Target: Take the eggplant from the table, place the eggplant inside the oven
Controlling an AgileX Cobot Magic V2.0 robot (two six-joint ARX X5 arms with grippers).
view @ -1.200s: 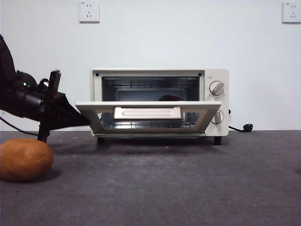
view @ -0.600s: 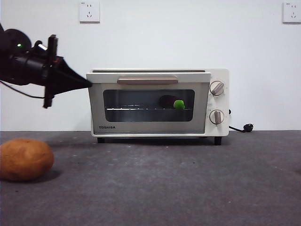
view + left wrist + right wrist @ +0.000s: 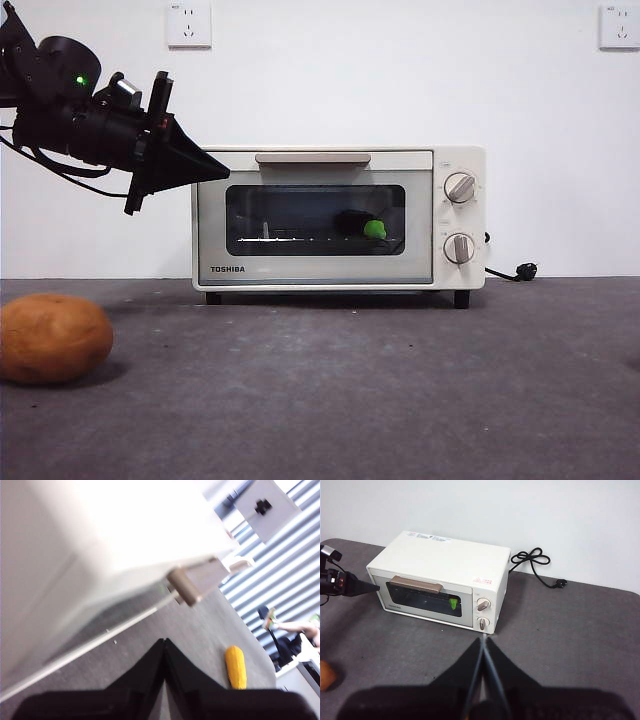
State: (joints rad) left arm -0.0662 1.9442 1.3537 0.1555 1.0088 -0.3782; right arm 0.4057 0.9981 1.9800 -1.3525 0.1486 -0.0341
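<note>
The cream-white TOSHIBA toaster oven (image 3: 338, 220) stands on the dark grey felt-like surface (image 3: 380, 390) with its glass door up and closed. Behind the dark window, the glossy dark-purple eggplant (image 3: 355, 223) with its bright green stem cap lies on the wire rack, toward the knob side. The left pincer (image 3: 222, 172) has its two black jaws pressed together into a point, holding nothing, with the tip at the oven's upper front corner on the side away from the knobs; whether it touches the door cannot be told. The right pincer (image 3: 483, 641) hangs well back from the oven, jaws pressed together, empty. A round orange-brown potato (image 3: 52, 338) sits apart on the surface.
</note>
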